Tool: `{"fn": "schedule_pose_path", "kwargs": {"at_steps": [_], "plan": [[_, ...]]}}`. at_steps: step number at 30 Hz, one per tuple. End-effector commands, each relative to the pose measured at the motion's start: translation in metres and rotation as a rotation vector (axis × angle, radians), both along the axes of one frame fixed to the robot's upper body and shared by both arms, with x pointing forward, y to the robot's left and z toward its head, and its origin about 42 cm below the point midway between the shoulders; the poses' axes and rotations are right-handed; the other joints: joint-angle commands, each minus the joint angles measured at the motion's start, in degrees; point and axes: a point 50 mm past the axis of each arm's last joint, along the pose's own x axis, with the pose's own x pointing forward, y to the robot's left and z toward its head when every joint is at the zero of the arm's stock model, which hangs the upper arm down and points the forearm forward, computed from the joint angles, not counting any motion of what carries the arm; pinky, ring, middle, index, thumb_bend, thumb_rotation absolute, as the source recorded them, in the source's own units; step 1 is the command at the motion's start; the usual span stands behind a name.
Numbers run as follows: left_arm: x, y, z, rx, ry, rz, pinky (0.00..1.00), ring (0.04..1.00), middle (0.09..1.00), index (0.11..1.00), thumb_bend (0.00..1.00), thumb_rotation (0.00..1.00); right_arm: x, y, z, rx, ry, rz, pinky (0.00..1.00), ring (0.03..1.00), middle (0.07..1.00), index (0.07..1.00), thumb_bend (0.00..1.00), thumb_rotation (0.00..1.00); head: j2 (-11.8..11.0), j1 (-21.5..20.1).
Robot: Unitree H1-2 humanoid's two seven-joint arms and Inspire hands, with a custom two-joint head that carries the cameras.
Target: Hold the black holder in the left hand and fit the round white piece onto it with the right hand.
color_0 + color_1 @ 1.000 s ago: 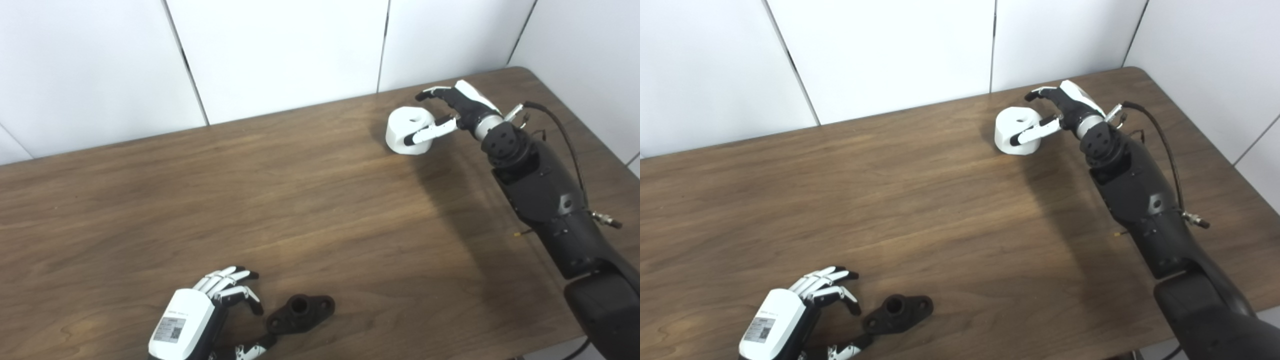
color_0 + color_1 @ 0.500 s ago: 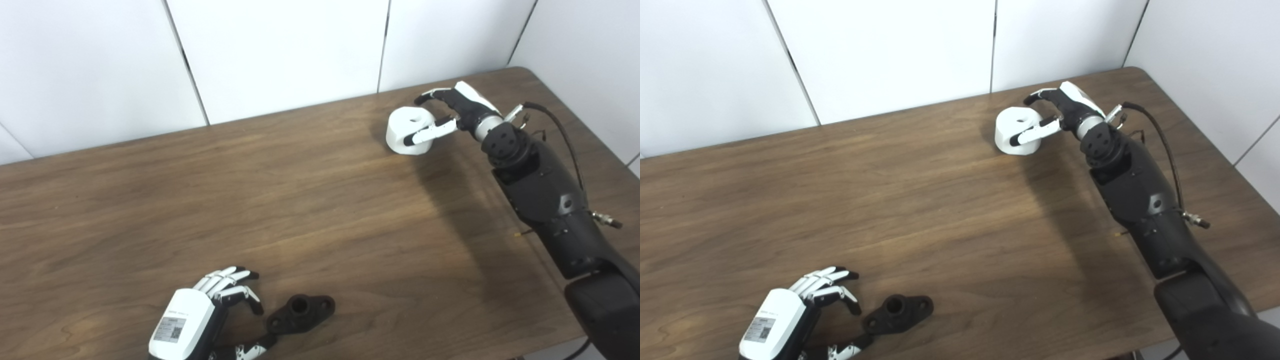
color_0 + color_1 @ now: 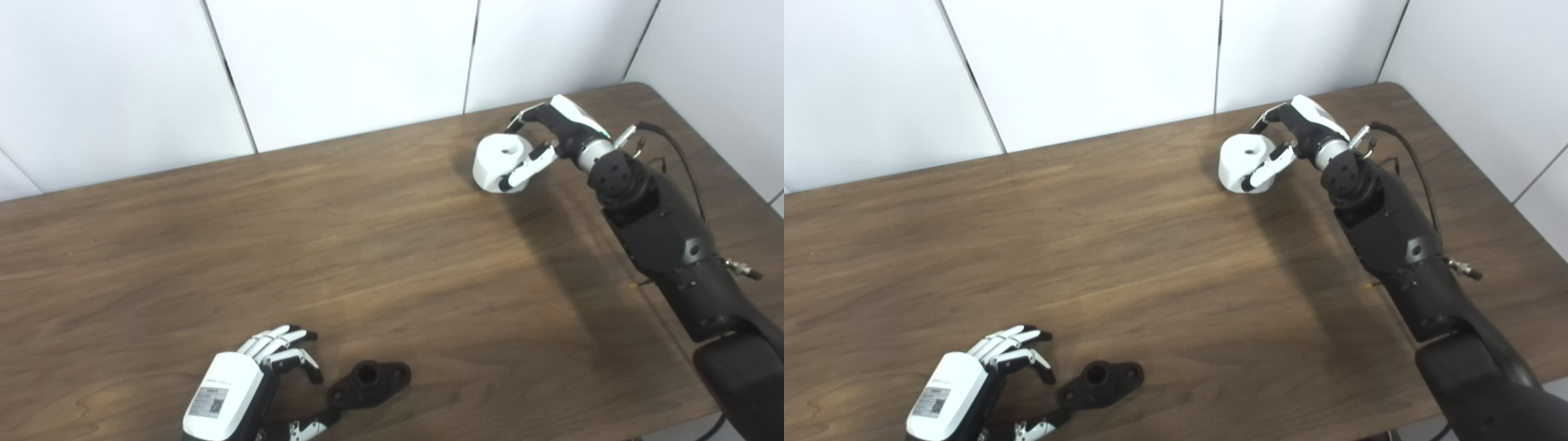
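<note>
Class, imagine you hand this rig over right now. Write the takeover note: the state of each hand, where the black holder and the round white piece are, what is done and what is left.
Right hand: fingers and thumb closed around the round white piece at the far right of the table; whether it has left the surface cannot be told.
Left hand: half open, fingers curled, beside the black holder, which lies flat near the front edge, ungrasped.
Done: white piece grasped.
Left: left hand takes and holds the holder; right hand carries the white piece over and fits it on.
</note>
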Motion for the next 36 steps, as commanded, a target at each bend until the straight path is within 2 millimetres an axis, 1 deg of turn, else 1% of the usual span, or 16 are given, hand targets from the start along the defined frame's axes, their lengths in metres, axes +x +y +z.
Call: {"fn": "schedule_pose_path", "kwargs": {"at_steps": [1, 6, 12, 18, 24, 28, 33, 36], "plan": [[-0.005, 0.012, -0.013, 0.094, 0.094, 0.046, 0.81, 0.850, 0.803, 0.490, 0.51, 0.04, 0.006, -0.007, 0.030, -0.065, -0.113, 0.014, 0.93, 0.946, 0.834, 0.484, 0.53, 0.14, 0.2, 0.0], [-0.005, 0.010, -0.012, 0.087, 0.095, 0.048, 0.81, 0.852, 0.804, 0.491, 0.51, 0.04, 0.007, -0.007, 0.029, -0.096, -0.136, 0.027, 0.91, 0.926, 0.809, 0.482, 0.53, 0.14, 0.3, 0.1], [-0.005, 0.009, -0.013, 0.077, 0.091, 0.055, 0.80, 0.846, 0.799, 0.490, 0.51, 0.04, 0.007, -0.006, 0.028, -0.111, -0.146, 0.027, 0.91, 0.923, 0.801, 0.482, 0.52, 0.14, 0.3, 0.2], [-0.005, 0.005, -0.012, 0.076, 0.086, 0.053, 0.80, 0.844, 0.798, 0.490, 0.51, 0.04, 0.002, -0.004, 0.035, -0.111, -0.158, 0.040, 0.90, 0.920, 0.804, 0.483, 0.53, 0.14, 0.6, 1.3], [-0.004, -0.001, -0.011, 0.069, 0.095, 0.057, 0.81, 0.846, 0.798, 0.490, 0.51, 0.04, -0.024, 0.018, 0.058, -0.129, -0.190, 0.136, 0.88, 0.914, 0.796, 0.483, 0.52, 0.14, 0.9, 2.8], [-0.002, -0.005, -0.011, 0.067, 0.083, 0.051, 0.79, 0.835, 0.790, 0.490, 0.51, 0.04, -0.049, 0.043, 0.073, -0.129, -0.201, 0.205, 0.87, 0.908, 0.786, 0.483, 0.53, 0.14, 1.4, 4.1], [0.000, -0.012, -0.008, 0.070, 0.089, 0.052, 0.79, 0.837, 0.791, 0.490, 0.51, 0.04, -0.077, 0.064, 0.083, -0.116, -0.192, 0.275, 0.88, 0.914, 0.794, 0.483, 0.53, 0.14, 2.5, 6.9], [0.001, -0.017, -0.008, 0.067, 0.090, 0.057, 0.80, 0.840, 0.796, 0.490, 0.51, 0.04, -0.094, 0.078, 0.085, -0.112, -0.186, 0.321, 0.88, 0.912, 0.787, 0.482, 0.53, 0.14, 3.2, 8.6]]}}
